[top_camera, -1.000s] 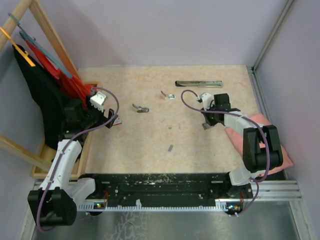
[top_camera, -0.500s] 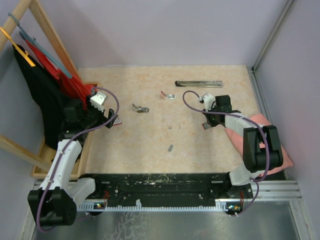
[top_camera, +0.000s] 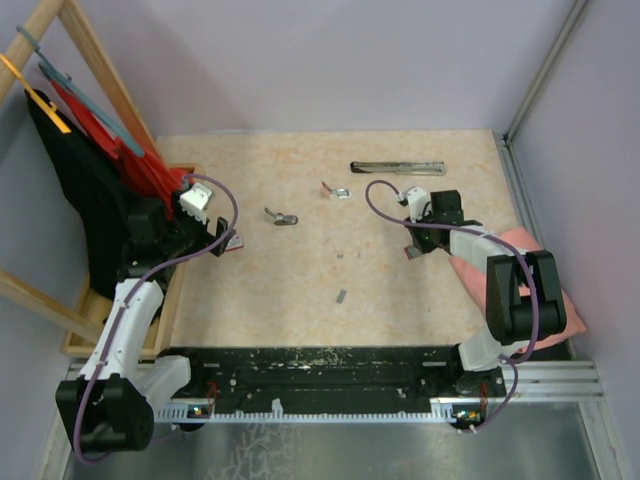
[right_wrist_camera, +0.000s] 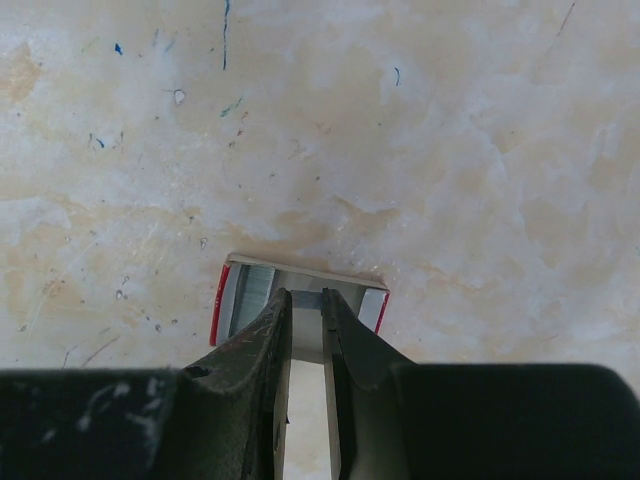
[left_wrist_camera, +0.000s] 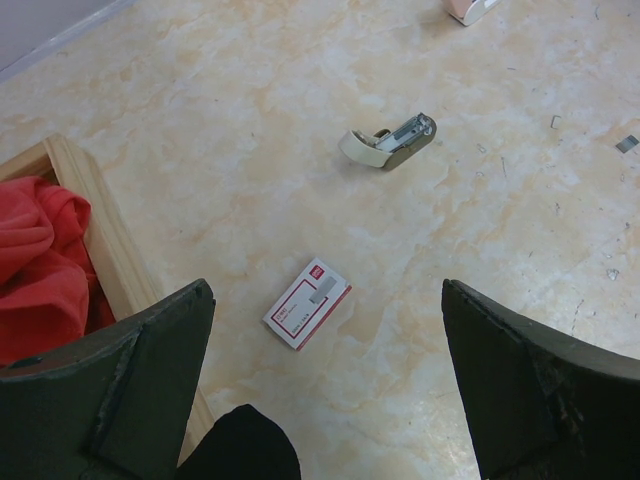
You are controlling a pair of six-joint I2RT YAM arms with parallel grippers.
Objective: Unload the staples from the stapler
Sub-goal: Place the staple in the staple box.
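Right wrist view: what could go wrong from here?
1. The right gripper, jaws nearly shut, sits over the middle of the small open red-sided box, with a staple strip at its fingertips; so narrow a hold could slip and flick it away.
2. The short grey staple strip lies loose mid-table; a passing arm could scatter it.

The left arm [top_camera: 128, 315] is standing up from its base at the near left and leaning forward, its wrist angling in toward the middle. The left pincer [top_camera: 226, 240] is hanging with its two dark fingers [left_wrist_camera: 150, 370] spread wide apart. The right arm [top_camera: 515, 290] is holding its elbow sharply bent at the near right, with the forearm reaching forward and to the left. The right pincer [right_wrist_camera: 305, 305] is pointing downward, its fingers [right_wrist_camera: 250, 350] sitting almost together and leaving only a thin slit between them.
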